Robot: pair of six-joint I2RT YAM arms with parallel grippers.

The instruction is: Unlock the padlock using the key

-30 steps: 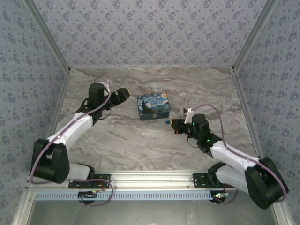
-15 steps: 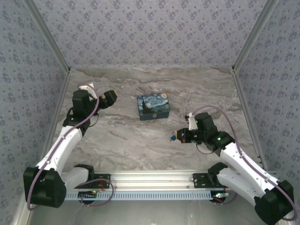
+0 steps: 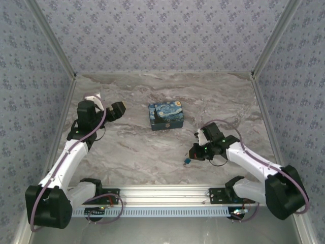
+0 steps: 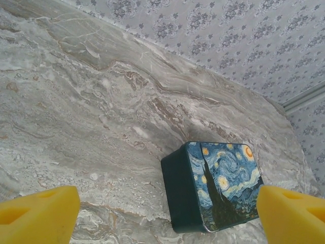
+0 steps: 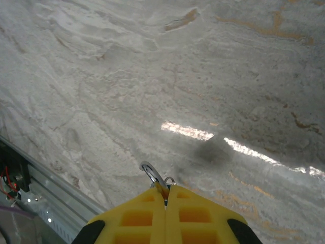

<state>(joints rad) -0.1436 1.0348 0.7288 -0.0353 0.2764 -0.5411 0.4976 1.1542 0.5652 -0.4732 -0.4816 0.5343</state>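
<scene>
Left side: the left gripper (image 3: pixel 118 109) hangs over the left part of the marbled tabletop (image 3: pixel 132 147), empty. Its yellow fingers (image 4: pixel 40 213) stand wide apart and hold nothing. It points toward the painted box (image 3: pixel 166 116) but is well apart from it.

Centre: the box, with a blue-and-yellow swirled lid and dark sides, lies flat on the tabletop, lid up. In the left wrist view it sits between the two spread fingers, beyond their tips. Nothing touches it.

Right of centre: the padlock (image 3: pixel 187 161), a tiny blue body, is near the front of the tabletop, just beside the tip of the right gripper (image 3: pixel 194 152) on its near-left side, well apart from the box. Whether it rests on the tabletop or hangs just above it cannot be told.

Right side: the right gripper is low over the tabletop with its yellow pads (image 5: pixel 137 218) pressed together. A thin silvery loop (image 5: pixel 151 172) is pinched between them and sticks out past their tips. Whether this loop is a key ring or the shackle cannot be told.
</scene>
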